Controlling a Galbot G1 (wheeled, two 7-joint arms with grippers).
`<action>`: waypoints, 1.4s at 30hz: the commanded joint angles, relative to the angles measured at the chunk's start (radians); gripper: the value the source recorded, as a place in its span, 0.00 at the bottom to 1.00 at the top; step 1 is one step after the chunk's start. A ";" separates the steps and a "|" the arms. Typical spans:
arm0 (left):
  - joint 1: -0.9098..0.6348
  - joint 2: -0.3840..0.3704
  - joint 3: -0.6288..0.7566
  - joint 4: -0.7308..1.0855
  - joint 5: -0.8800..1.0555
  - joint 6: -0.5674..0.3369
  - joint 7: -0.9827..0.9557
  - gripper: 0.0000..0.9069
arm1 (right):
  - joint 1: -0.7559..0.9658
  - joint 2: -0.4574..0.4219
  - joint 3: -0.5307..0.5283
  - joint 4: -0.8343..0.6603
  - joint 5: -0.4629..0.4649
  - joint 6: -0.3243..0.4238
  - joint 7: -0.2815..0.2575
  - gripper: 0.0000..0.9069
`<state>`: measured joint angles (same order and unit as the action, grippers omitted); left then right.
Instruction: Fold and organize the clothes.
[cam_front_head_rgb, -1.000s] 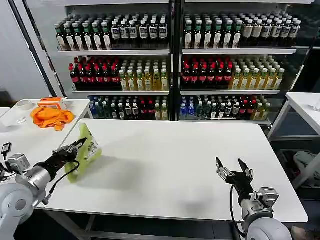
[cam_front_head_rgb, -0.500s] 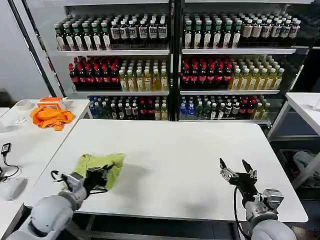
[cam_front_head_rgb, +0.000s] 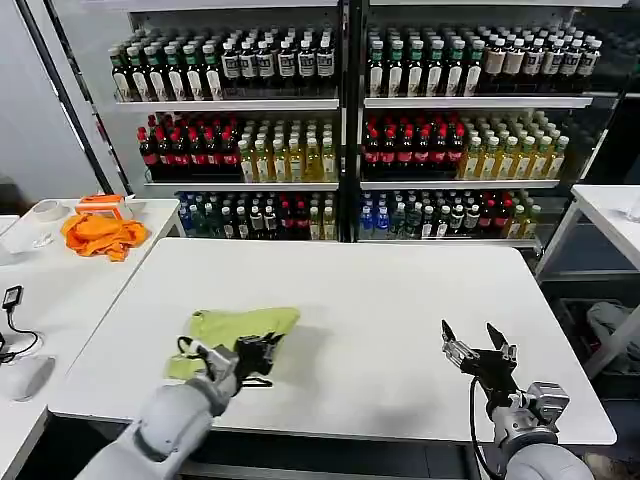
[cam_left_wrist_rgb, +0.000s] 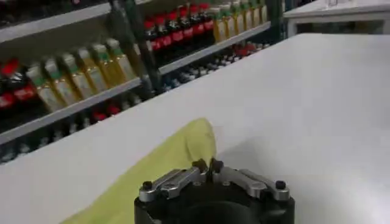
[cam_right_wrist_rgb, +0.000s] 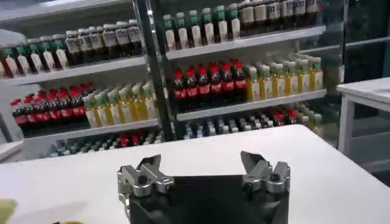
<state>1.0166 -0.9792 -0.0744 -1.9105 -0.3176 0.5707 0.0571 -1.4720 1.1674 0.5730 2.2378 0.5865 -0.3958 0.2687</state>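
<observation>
— Step in hand? Looks like carrying or dragging the T-shirt (cam_front_head_rgb: 243, 325) across the white table (cam_front_head_rgb: 380, 300), toward the middle. Lying bunched at about 8 o'clock from the table's centre, near the front edge. Left gripper (cam_front_head_rgb: 263, 349) pinched together on its near hem, as seen in the left wrist view (cam_left_wrist_rgb: 207, 166).

— And the right gripper (cam_front_head_rgb: 478, 343)?

— Idle at 4 o'clock, spread apart, holding nothing.

— Next move?

— Probably setting the cloth down flat and spreading it before any fold; needs 2 grippers, 1 per edge.

— Containers?

— None on the table. Behind, at 12 o'clock, shelves (cam_front_head_rgb: 340, 103) packed with bottles (cam_front_head_rgb: 420, 145).
</observation>
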 joint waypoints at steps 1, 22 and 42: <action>-0.160 -0.247 0.209 0.157 -0.023 0.003 -0.069 1.00 | 0.011 -0.003 -0.004 -0.012 0.001 -0.012 -0.002 1.00; 0.243 -0.191 -0.272 -0.161 -0.392 -0.166 -0.155 1.00 | 0.488 0.154 -0.402 -0.409 0.410 -0.111 0.109 1.00; 0.387 -0.234 -0.391 -0.192 -0.409 -0.171 -0.160 1.00 | 0.638 0.357 -0.474 -0.701 0.530 -0.108 0.163 0.00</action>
<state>1.3290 -1.2024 -0.3956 -2.0810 -0.7030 0.4080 -0.0951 -0.9162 1.4454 0.1457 1.6688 1.0402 -0.5181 0.4074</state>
